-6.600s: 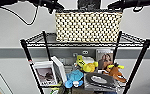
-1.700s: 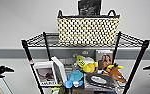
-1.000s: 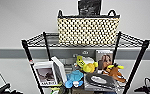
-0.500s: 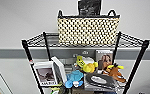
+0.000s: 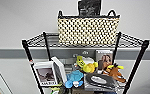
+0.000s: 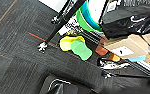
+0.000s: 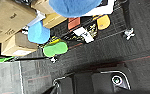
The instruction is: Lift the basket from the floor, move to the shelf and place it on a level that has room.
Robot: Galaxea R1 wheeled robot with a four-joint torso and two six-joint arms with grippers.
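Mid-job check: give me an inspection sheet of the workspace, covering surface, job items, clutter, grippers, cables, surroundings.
Surface: the top wire tier is flat, with bare grid on both sides of the basket.
Job's things: the basket stands upright on the top tier of the black shelf; a dark bag sticks up from inside it.
Clutter: the tier below is crowded with a white box, plush toys and a dark pouch; cardboard boxes sit lower down.
Grippers: fingers cannot be made out.
Cables: nothing seen.
Surroundings: pale wall behind, dark carpet floor below.
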